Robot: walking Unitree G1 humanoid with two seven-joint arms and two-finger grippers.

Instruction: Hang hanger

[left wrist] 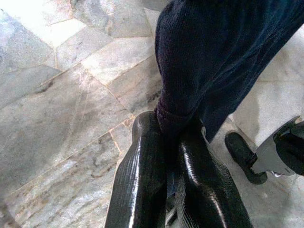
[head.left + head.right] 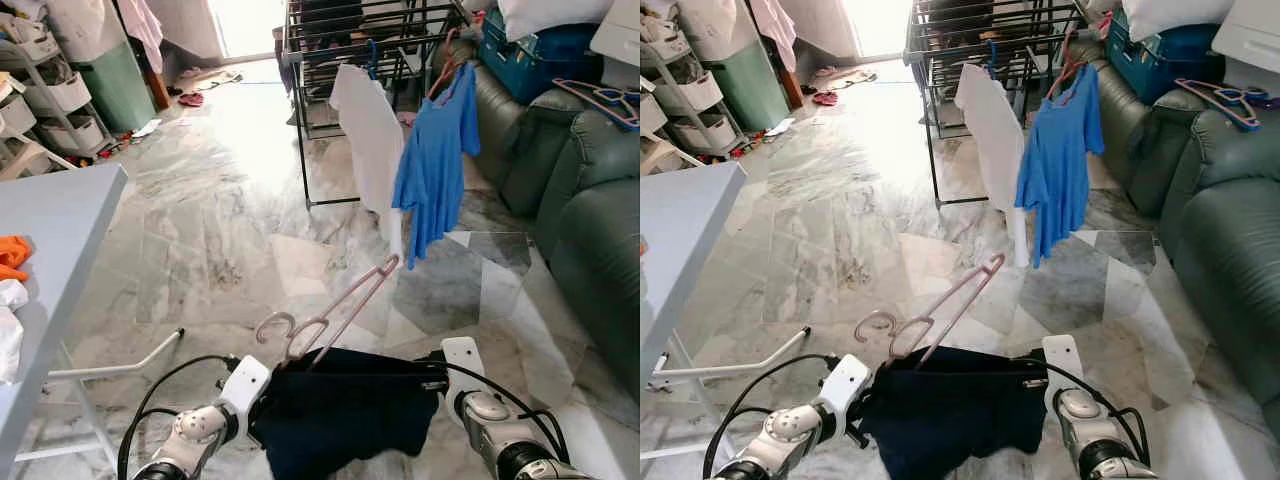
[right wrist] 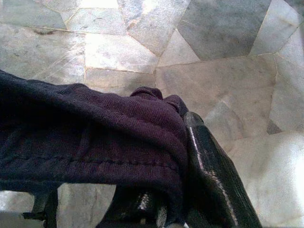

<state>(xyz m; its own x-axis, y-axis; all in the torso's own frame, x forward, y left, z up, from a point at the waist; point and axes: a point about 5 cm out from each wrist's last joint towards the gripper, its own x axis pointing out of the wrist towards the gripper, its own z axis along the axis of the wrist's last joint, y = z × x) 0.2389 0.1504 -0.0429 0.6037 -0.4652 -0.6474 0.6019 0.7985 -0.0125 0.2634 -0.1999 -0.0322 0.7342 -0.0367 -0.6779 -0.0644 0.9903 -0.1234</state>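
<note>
Navy knit garment [image 2: 345, 410] is held stretched between left gripper [image 1: 166, 142] and right gripper [image 3: 183, 142], jaws pinching its edges. Pink plastic hanger [image 2: 335, 315] is lodged in it, well short of the black metal drying rack [image 2: 350, 40]; hanging is judged undone.

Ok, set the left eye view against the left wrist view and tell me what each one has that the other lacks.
Left eye view alone: the pink hanger poking up out of the dark garment, the drying rack with a blue shirt and white shirt, the green sofa and grey table.

Left wrist view alone: the left hand seen close, its two black fingers pinched shut on the garment's edge.

Both: the dark garment, the marble floor, the right hand.
</note>
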